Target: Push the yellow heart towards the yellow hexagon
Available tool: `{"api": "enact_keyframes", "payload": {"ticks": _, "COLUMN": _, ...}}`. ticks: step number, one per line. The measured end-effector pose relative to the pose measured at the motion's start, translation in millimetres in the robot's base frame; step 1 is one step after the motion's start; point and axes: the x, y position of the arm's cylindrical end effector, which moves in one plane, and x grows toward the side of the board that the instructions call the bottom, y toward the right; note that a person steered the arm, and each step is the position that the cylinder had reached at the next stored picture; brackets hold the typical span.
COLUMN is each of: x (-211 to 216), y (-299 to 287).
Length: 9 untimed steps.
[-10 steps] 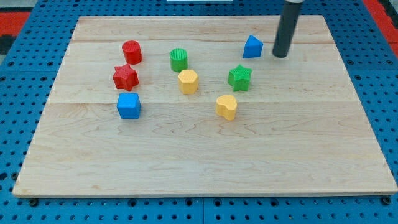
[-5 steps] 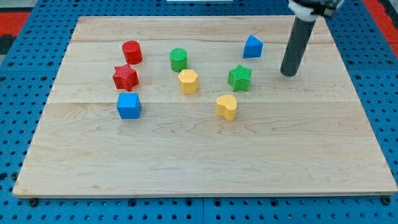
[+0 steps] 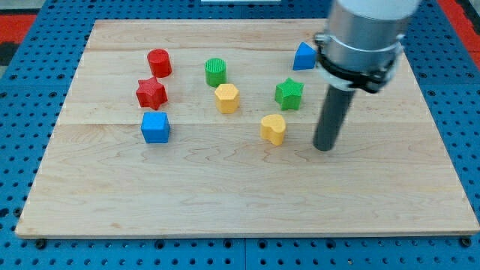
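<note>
The yellow heart [image 3: 274, 129] lies near the middle of the wooden board [image 3: 225, 202]. The yellow hexagon [image 3: 226, 97] sits up and to the left of it, a short gap away. My tip [image 3: 324, 147] rests on the board to the right of the yellow heart and slightly lower, apart from it by about one block's width. The rod rises from it to the arm's metal collar [image 3: 360, 45] at the view's top right.
A green star [image 3: 289, 93] sits above the heart, a blue triangular block [image 3: 304, 56] partly behind the arm. A green cylinder [image 3: 215, 71], red cylinder [image 3: 159, 62], red star [image 3: 151, 92] and blue cube [image 3: 155, 127] lie at the left.
My tip has moved from the view's top right, beside the blue triangular block, down and slightly left to a spot right of the yellow heart. No block has moved.
</note>
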Motion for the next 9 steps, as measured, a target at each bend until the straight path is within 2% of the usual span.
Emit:
{"api": "enact_keyframes", "payload": {"ticks": 1, "x": -27.2, "y": -42.1}}
{"api": "enact_keyframes", "payload": {"ticks": 2, "x": -25.6, "y": -54.4}}
{"api": "enact_keyframes", "payload": {"ticks": 4, "x": 10.7, "y": -24.8}}
{"api": "enact_keyframes", "payload": {"ticks": 5, "x": 16.8, "y": -38.0}}
{"api": "enact_keyframes", "payload": {"ticks": 9, "x": -12.2, "y": -78.9}}
